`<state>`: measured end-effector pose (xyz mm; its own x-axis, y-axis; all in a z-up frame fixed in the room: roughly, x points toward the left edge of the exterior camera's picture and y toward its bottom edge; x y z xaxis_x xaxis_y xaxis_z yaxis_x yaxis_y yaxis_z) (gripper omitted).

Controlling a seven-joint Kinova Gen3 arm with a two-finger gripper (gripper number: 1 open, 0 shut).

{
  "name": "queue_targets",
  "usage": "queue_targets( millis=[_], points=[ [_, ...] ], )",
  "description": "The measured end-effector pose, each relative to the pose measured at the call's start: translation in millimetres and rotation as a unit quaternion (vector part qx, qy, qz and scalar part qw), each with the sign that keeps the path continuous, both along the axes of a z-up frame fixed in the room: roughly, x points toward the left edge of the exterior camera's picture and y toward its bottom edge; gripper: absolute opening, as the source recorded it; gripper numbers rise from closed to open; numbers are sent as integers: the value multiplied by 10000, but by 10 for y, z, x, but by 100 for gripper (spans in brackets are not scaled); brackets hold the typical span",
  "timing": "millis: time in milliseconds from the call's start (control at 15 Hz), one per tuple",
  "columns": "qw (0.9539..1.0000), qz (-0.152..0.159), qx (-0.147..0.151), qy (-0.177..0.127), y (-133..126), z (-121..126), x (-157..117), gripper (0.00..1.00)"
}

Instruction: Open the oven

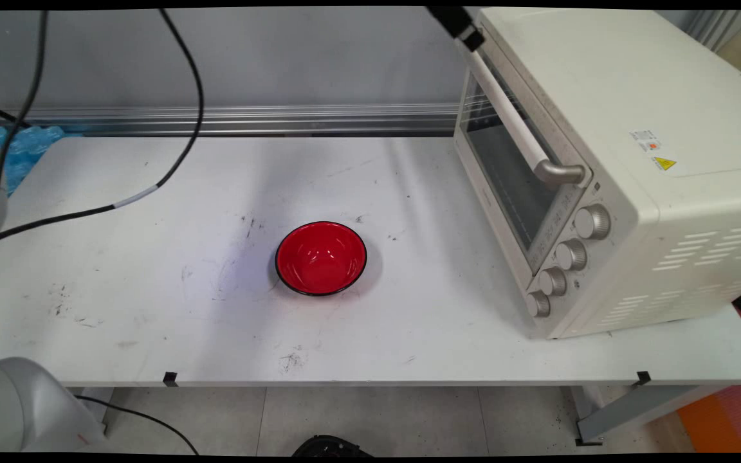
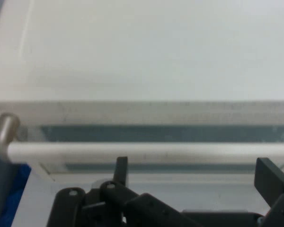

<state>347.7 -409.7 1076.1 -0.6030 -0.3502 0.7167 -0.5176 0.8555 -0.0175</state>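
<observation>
Claw (image 2: 194, 172) hung spread just above the toaster oven's (image 1: 602, 128) door handle (image 2: 146, 151), near the tabletop's (image 1: 152, 308) far right corner.

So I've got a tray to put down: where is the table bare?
The table is bare left of the red bowl, between the hanging black cable and the near edge. The strip in front of the bowl is also bare. The right side is crowded: the toaster oven fills it, with the end effector at its door handle.
</observation>
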Motion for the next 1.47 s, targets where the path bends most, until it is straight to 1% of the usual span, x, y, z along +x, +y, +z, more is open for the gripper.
queue_targets(
  millis=[267,333,533,1000,1467],
  points=[
    [9999,-4,3,-103,-78,9,-299,100],
    [9999,-14,16,-147,-83,0,-366,0],
    [9995,-91,69,-290,-84,-36,-537,0],
    [9979,-198,136,-594,-150,-136,-776,0],
    [9958,-195,279,-847,-248,-358,-965,0]
  ],
)
